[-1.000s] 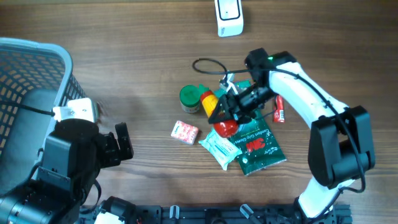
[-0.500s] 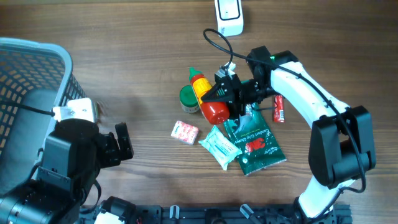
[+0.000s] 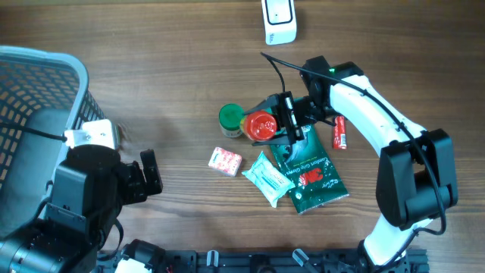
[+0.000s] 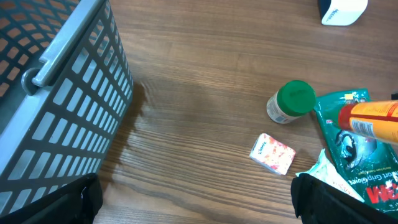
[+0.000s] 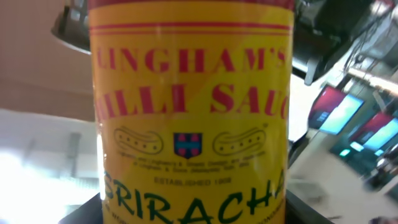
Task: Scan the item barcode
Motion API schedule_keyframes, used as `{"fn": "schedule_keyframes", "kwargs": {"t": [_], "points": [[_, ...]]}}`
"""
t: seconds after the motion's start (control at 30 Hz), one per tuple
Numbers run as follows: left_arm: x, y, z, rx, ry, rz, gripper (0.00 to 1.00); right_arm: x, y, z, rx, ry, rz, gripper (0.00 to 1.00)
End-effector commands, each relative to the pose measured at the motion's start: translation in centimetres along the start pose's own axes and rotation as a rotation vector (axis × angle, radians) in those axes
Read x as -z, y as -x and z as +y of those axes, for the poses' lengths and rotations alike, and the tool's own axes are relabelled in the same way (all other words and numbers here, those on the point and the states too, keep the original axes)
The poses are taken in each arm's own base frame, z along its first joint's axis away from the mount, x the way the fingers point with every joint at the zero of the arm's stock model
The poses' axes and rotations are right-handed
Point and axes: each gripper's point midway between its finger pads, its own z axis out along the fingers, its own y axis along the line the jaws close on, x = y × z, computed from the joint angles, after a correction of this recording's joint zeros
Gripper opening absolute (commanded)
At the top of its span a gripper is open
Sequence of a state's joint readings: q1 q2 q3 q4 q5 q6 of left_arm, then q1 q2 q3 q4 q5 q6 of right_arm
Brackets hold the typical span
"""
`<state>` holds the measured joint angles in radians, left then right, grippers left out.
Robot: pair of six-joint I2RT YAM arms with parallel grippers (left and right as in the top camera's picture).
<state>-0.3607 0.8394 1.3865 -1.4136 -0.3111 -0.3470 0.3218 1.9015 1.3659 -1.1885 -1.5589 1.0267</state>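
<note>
- The left gripper (image 3: 150,176) sits by the near-left corner of the worktop (image 3: 151,68), beside the basket (image 3: 45,68). Its jaws are wide apart and empty, and it is well apart from the task's thing.
- Right of the middle, toward the near edge, lie a box (image 3: 225,161), a packet (image 3: 265,179) and a pouch (image 3: 312,173), none of them held.
- The bottle (image 3: 261,126) is held off the worktop near the middle, between the jar (image 3: 229,117) and the pouch. The right gripper (image 3: 282,123) is clamped on its body, reaching in from the right.
- From overhead the bottle shows as a red disc, so its long axis points nearly at that camera. The red end is probably the base, but the cap is hidden.
- The right wrist view shows only the yellow front label and no barcode, so I judge the code to be on another side.
- The scanner (image 3: 279,23) stands at the far edge, straight beyond the bottle. The right arm is far the nearer arm. The next move likely calls for turning the bottle about its long axis and carrying it toward the far edge.
</note>
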Motion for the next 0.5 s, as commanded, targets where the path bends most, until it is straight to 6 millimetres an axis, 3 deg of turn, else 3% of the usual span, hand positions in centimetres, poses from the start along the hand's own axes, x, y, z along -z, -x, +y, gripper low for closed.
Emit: {"fn": "schedule_keyframes", "kwargs": {"t": [0.0, 0.17, 0.33, 0.4, 0.47], "points": [[0.0, 0.0, 0.0, 0.013, -0.004, 0.003, 1.0, 0.6, -2.4, 1.3, -0.069, 0.043, 0.053, 0.05], [0.0, 0.0, -0.1, 0.013, -0.004, 0.002, 1.0, 2.1, -2.3, 1.9, 0.132, 0.089, 0.029, 0.04], [0.0, 0.0, 0.0, 0.012, -0.004, 0.003, 1.0, 3.5, -2.8, 2.4, 0.215, 0.125, 0.006, 0.04], [0.0, 0.0, -0.1, 0.013, -0.004, 0.002, 1.0, 3.5, -2.8, 2.7, 0.346, 0.123, -0.001, 0.04], [0.0, 0.0, -0.1, 0.013, -0.004, 0.002, 1.0, 3.6, -1.9, 3.3, 0.642, 0.094, -0.048, 0.04]]}}
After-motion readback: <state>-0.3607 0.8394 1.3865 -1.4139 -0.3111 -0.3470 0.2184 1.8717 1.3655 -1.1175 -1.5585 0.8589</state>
